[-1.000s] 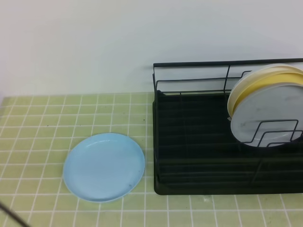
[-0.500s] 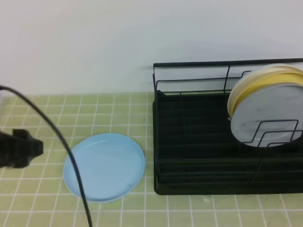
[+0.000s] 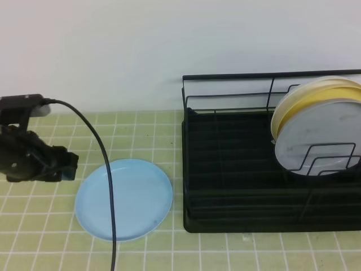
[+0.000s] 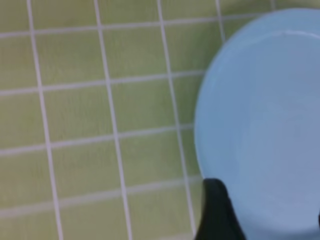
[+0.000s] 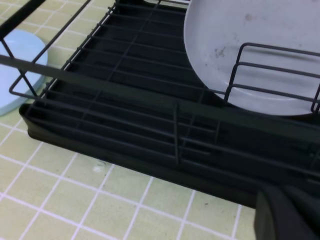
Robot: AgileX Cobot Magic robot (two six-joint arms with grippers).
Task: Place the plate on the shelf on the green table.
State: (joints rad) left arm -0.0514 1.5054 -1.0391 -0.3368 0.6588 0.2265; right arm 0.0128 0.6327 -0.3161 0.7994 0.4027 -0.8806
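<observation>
The plate (image 3: 124, 199) lies flat on the table (image 3: 34, 237) at 4 o'clock from the nearer left tool (image 3: 69, 166), whose opening cannot be determined.

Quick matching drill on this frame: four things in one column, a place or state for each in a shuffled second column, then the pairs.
Things:
1. blue plate
2. marbled grey plate
3. left gripper
4. dish rack

Places or states:
A. standing on edge in the wire dividers
B. lying flat on the green tiles
C. on the right side of the table, black base
D. just left of the blue plate's rim

Pairs: 1-B, 2-A, 3-D, 4-C
</observation>
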